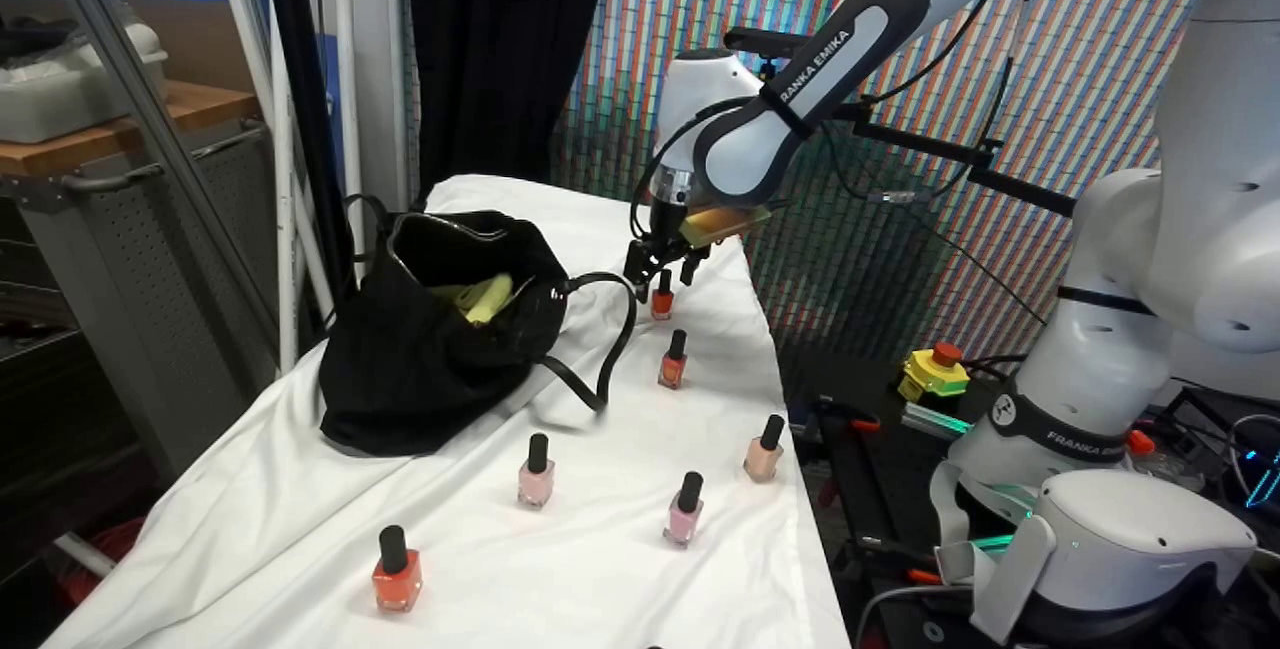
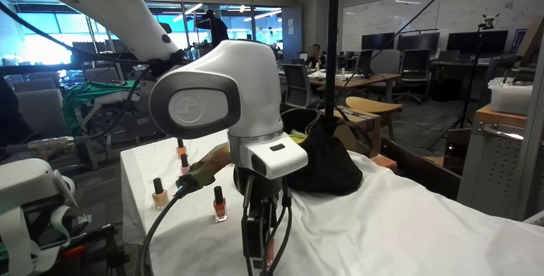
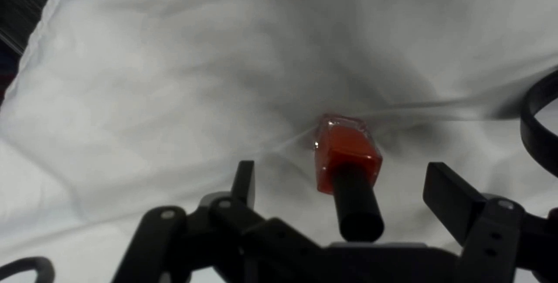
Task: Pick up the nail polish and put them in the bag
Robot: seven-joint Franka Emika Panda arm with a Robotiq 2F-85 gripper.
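- The claw (image 3: 340,176) is spread wide, with nothing gripped.
- In the wrist view, the red nail polish (image 3: 347,150) is seen on the white-draped desk (image 3: 148,95), right of frame centre, between the jaws and apart from both.
- Its long axis is upright, cap (image 3: 356,206) toward the claw.
- Lowering before closing is judged needed.
- The bag (image 1: 430,374) is seen centre-left in an exterior view.

The bag (image 1: 420,379) is soft, dull cloth. The bottles (image 3: 348,150) look like shiny glass with smooth caps (image 3: 358,206). The worktop cloth (image 1: 540,584) is crinkly and dull. The arm (image 2: 259,84) is smooth and shiny.
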